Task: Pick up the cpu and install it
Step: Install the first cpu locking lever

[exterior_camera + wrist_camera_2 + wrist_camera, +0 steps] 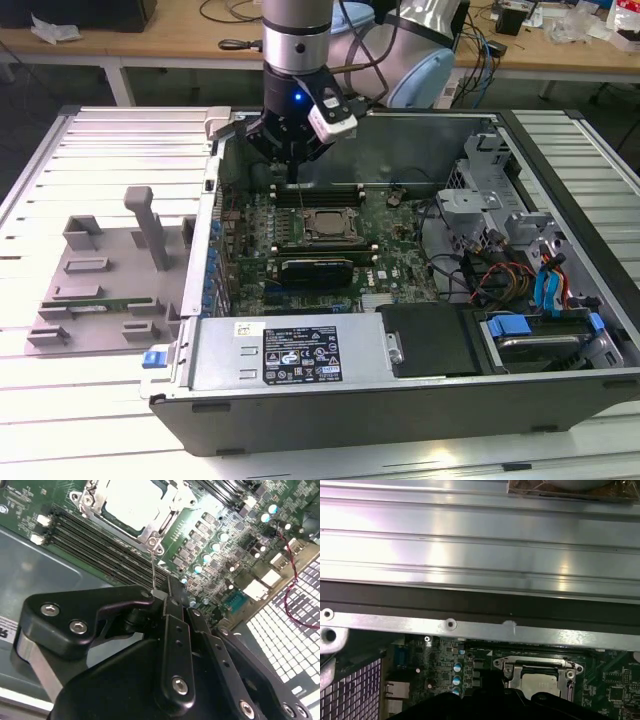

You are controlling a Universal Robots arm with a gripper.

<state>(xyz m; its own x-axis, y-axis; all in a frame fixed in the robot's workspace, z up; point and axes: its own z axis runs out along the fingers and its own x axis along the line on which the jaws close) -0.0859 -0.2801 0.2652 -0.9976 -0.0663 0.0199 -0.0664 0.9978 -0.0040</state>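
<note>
Slatted metal bench w/ an open computer case on it. Gripper hangs inside the case, fingers pinched narrow on a thin wire lever. Cpu sits in its socket just ahead of the fingers. Probably the locking step; next move needs a steady lever swing.

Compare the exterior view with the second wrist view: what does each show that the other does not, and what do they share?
Exterior view: the arm, the grey tray, the power supply and the blue cables.
Second wrist view: the thin lever running from the socket into the shut jaws, and a white grille.
Shared: the gripper above the board, and the cpu seated in its socket.
</note>
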